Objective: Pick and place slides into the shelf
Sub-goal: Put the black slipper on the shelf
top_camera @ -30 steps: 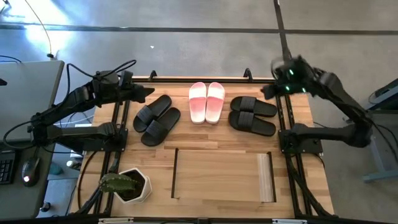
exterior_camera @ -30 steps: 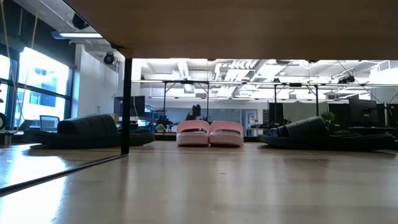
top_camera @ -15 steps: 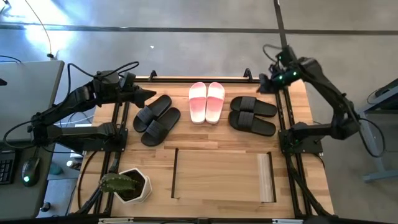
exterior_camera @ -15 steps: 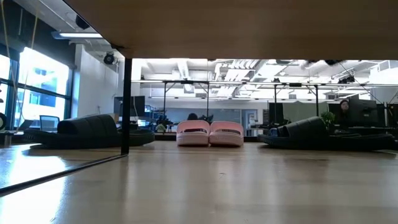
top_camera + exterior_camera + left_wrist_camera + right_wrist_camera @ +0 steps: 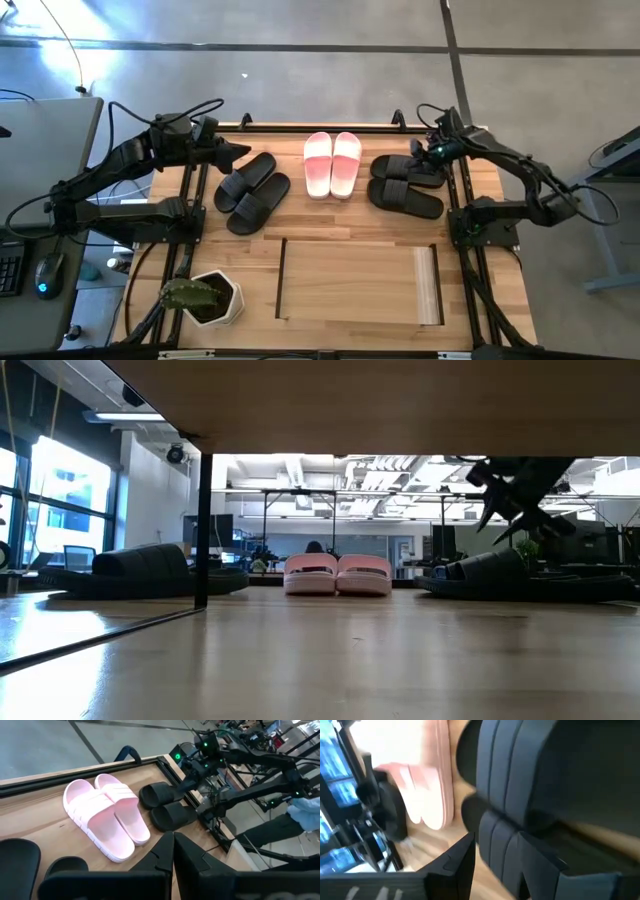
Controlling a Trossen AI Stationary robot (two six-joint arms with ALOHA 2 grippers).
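Three pairs of slides lie soles down along the table's far half: a black pair (image 5: 252, 192) on the left, the pink-and-white pair (image 5: 332, 163) in the middle, a black pair (image 5: 405, 184) on the right. The light-wood shelf (image 5: 360, 282) stands nearer; the low view looks out from under its top panel (image 5: 350, 400). My right gripper (image 5: 422, 160) hangs open just above the right pair's far slide (image 5: 490, 568), fingers pointing down (image 5: 505, 525). My left gripper (image 5: 236, 150) is shut (image 5: 173, 837), in the air beside the left pair.
A white hexagonal pot with a cactus (image 5: 205, 298) stands at the near left corner. A black frame rail (image 5: 320, 128) runs along the far edge, and arm bases flank both sides. A person's light sleeve (image 5: 305, 812) shows beyond the right edge. Bare wood lies between slides and shelf.
My right arm has swung from above the table's far right corner down and toward the left, onto the right black pair, and has come into the low view from above. The slides and my left arm have kept still.
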